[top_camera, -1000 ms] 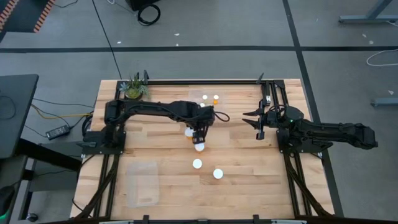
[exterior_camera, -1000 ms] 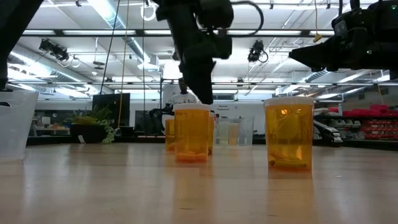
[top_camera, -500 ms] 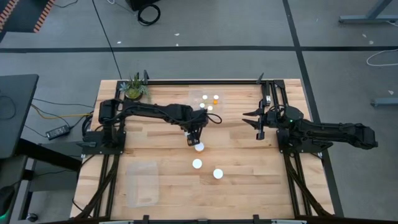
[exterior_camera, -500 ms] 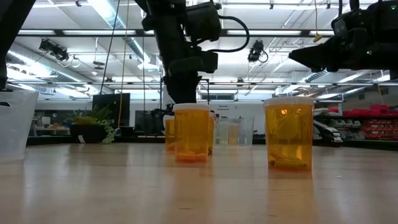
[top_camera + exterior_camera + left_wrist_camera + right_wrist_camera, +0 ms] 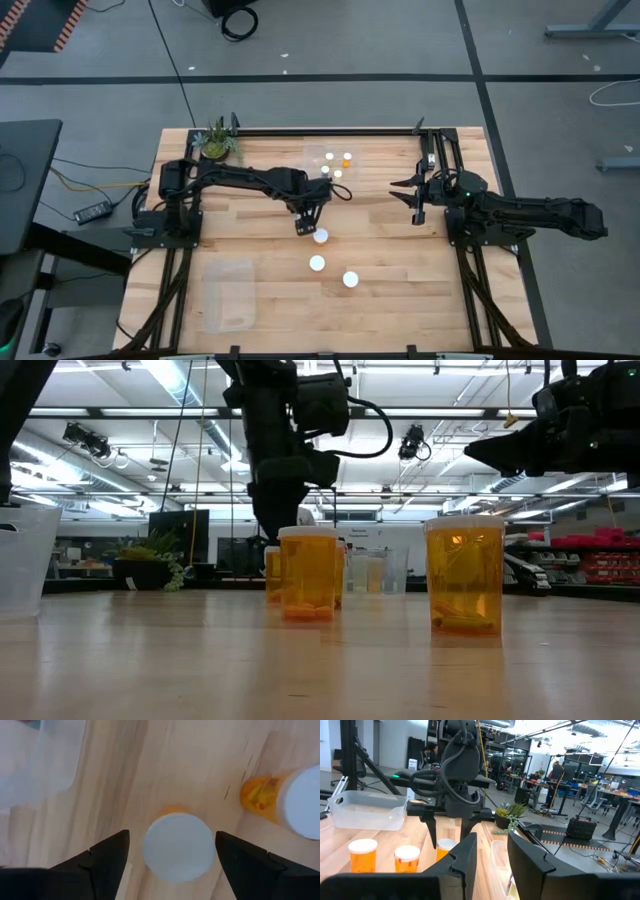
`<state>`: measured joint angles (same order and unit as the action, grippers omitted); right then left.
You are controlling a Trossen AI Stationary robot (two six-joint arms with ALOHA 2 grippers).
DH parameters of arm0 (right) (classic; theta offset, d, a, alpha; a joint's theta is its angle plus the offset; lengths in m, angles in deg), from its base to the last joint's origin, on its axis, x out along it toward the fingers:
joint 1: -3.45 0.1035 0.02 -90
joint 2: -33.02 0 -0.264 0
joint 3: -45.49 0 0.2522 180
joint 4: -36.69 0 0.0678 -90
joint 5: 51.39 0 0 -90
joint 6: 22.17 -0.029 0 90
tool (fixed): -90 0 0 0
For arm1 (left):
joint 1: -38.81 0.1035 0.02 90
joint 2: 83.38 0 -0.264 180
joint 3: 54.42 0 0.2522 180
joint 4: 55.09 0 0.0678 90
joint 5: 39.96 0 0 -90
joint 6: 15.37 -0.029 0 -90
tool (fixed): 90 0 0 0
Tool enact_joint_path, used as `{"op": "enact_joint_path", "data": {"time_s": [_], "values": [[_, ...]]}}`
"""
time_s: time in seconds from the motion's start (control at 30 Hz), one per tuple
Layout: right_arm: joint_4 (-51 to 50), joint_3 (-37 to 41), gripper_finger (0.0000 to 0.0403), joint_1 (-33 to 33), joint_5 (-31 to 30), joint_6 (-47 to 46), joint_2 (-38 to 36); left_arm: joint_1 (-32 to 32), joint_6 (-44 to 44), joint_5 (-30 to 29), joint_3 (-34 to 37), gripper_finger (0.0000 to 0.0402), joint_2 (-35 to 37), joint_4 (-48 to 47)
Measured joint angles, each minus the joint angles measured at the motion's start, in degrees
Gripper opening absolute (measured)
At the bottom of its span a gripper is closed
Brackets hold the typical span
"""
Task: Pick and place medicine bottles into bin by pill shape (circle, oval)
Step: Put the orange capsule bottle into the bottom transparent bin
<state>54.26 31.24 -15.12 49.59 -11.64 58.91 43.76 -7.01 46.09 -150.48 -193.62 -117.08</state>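
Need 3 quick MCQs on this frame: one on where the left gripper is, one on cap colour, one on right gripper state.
1. Where is the left gripper?
A. Over a bottle near the table's middle
B. Over the potted plant
C. Parked at the table's right edge

2. What colour are the bottle caps?
A. Orange
B. White
C. Green

3. What state is the right gripper in?
A. Shut on a bottle
B. Open, holding nothing
C. Shut on the plant

Answers:
1. A: the left wrist view shows the left gripper with its fingers on either side of a medicine bottle, apart from it, near the table's middle in the high view.
2. B: every cap seen from above is white, such as the front bottle.
3. B: the right gripper waits at the table's right side, fingers spread, nothing between them.
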Motion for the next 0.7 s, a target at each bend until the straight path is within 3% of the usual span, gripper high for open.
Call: {"op": "enact_joint_path", "data": {"time_s": [0.33,0.7], "values": [[0.0,0.0,0.0115,0.0,0.0,0.0,0.0,0.0,0.3,0.1,4.0,0.0274,-0.4,2.2],[0.1,0.0,0.0115,0.0,0.0,0.0,0.0,-1.1,0.5,0.0,4.0,0.0211,-0.4,4.9]]}}
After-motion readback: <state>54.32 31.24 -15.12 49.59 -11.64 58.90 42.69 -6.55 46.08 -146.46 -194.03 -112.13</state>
